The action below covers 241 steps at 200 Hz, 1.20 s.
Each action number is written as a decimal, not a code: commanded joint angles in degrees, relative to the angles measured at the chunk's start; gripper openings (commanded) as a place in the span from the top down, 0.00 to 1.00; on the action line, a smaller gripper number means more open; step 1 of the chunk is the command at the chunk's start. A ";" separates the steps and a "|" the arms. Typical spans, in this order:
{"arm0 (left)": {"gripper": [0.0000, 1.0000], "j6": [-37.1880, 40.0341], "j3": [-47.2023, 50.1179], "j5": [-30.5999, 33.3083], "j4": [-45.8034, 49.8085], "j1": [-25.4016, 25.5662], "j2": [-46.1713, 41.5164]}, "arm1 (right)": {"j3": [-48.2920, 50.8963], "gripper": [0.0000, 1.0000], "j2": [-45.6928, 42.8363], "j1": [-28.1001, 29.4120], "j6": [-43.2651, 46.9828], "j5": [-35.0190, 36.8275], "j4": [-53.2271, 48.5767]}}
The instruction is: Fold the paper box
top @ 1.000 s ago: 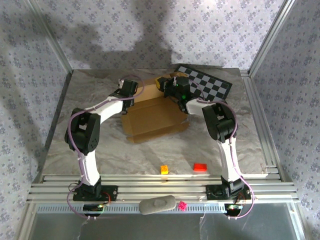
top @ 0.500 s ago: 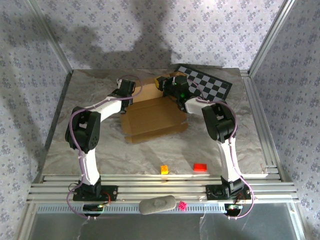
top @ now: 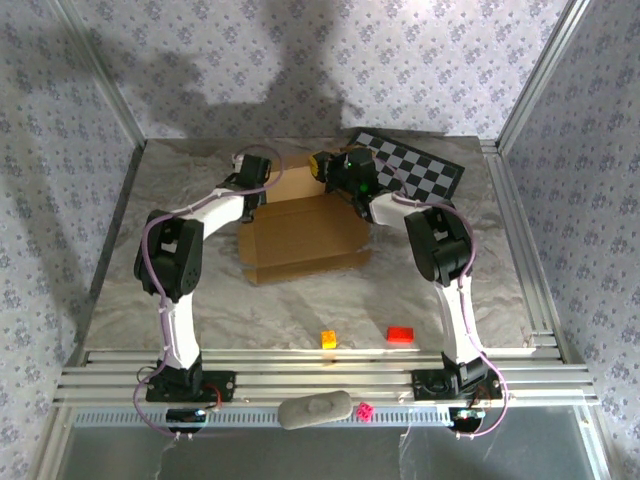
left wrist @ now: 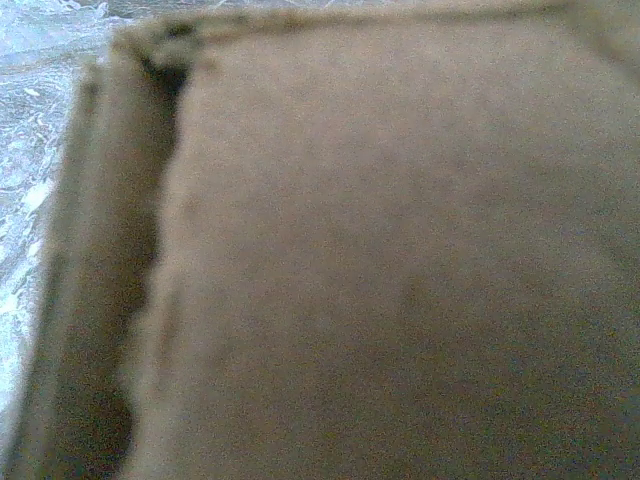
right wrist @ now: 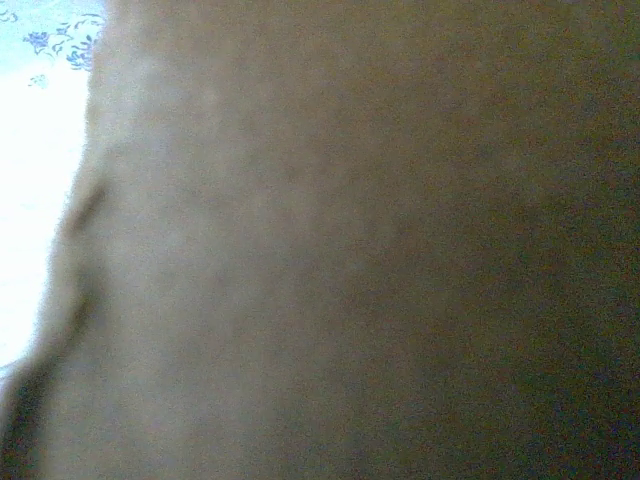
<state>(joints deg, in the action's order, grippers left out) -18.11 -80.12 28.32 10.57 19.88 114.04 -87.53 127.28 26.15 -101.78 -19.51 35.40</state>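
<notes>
The paper box (top: 300,240) is a brown cardboard sheet lying in the middle of the table, with its far panel raised between the two arms. My left gripper (top: 257,178) is at the box's far left corner. My right gripper (top: 337,176) is at its far right corner. From above, the left wrist hides its jaws, but the right gripper's yellow-tipped finger shows. The left wrist view is pressed close to the paper box (left wrist: 380,260), with a folded side flap (left wrist: 95,260) at the left. Blurred brown cardboard of the paper box (right wrist: 350,250) covers the right wrist view. No fingers show in either wrist view.
A black-and-white checkered board (top: 418,170) lies at the back right, just behind the right wrist. A small orange block (top: 328,339) and a red block (top: 401,334) sit near the front edge. A grey oval object (top: 315,410) and a pink piece (top: 366,410) rest on the rails.
The box has turned slightly and now lies squarer to the table, its right near corner drawn in. The left gripper has shifted a little to the left. The right wrist has barely moved.
</notes>
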 commanded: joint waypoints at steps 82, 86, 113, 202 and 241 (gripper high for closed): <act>1.00 8.80 5.06 -4.94 12.13 -3.82 -16.09 | 2.71 0.40 -28.25 -6.69 31.10 -0.55 -34.13; 1.00 9.20 4.97 -5.84 12.58 -4.03 -16.98 | 2.23 0.40 -29.27 -7.10 32.79 -0.35 -36.32; 1.00 10.81 2.44 -11.03 19.09 -4.71 -20.85 | -5.67 0.49 -31.53 -9.68 42.30 -0.22 -54.65; 1.00 5.36 -2.30 -17.36 29.11 -4.94 -26.74 | -19.95 0.54 -27.36 -5.26 39.07 -1.78 -75.68; 1.00 5.06 -3.89 -15.12 28.66 -5.11 -26.92 | -24.33 0.54 -26.06 -3.08 39.39 -0.32 -75.61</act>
<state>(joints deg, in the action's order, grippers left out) -11.75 -80.97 12.27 38.89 15.00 88.86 -107.46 100.55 21.82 -61.98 -20.32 -38.00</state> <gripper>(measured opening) 0.085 0.459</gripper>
